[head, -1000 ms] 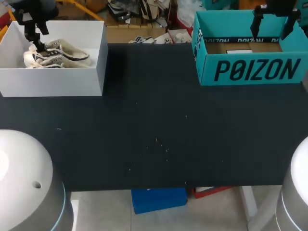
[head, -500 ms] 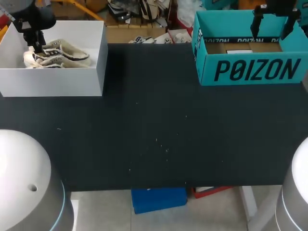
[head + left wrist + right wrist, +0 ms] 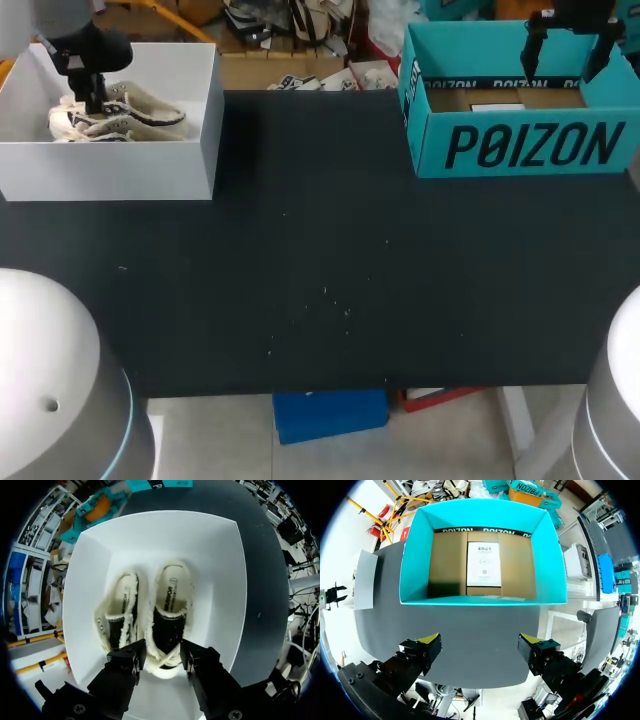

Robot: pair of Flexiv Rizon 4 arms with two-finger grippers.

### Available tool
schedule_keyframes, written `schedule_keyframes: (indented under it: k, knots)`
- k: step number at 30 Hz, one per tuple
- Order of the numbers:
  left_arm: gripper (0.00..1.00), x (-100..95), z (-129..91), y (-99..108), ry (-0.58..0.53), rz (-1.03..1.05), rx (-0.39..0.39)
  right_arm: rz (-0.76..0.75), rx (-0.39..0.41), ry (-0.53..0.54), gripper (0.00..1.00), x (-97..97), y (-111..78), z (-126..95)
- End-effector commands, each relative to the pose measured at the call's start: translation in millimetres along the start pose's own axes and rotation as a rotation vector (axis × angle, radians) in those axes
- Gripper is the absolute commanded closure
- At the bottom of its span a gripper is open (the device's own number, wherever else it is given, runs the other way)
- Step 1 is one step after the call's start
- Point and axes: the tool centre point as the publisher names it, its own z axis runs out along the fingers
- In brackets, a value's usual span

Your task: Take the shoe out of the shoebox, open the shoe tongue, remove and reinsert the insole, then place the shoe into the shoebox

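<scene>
A pair of cream fleece-lined shoes (image 3: 125,112) lies in the white box (image 3: 110,170) at the table's far left. My left gripper (image 3: 92,100) is down inside that box. In the left wrist view its fingers (image 3: 127,656) press both sides of one shoe (image 3: 169,612) at its near end, one finger wedged against the second shoe (image 3: 120,615). The left gripper (image 3: 161,657) is part closed on that shoe, its yellow tips hidden. My right gripper (image 3: 480,645) hangs open over the near wall of the teal shoebox (image 3: 415,555), nothing between its fingers. From the head view the right gripper (image 3: 565,40) hovers above the teal shoebox (image 3: 530,145).
The teal shoebox has a cardboard floor with a white card (image 3: 483,564) on it. The white box's wall (image 3: 225,580) surrounds the left gripper closely. The dark table (image 3: 330,280) stretches between the two boxes.
My left gripper's fingers have drawn in from wide open onto the shoe, and the left wrist has shifted slightly rightward over the white box. The right arm has not moved.
</scene>
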Motion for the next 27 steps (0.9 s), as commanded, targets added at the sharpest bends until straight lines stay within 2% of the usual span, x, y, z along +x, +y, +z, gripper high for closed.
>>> schedule_keyframes:
  k: [1,16,27]
  knots:
    - [0.57,-18.0,19.6,-5.5,0.020,0.003,-0.008,0.000,0.000,0.000,0.00,-0.2,-0.4,-0.2]
    - [0.63,-23.2,60.3,-11.3,0.064,0.018,-0.024,0.000,0.000,0.000,0.00,-0.2,-0.4,-0.2]
    - [0.66,-24.8,92.4,-6.8,0.080,0.020,-0.055,0.000,0.000,0.000,0.00,-0.2,-0.4,-0.2]
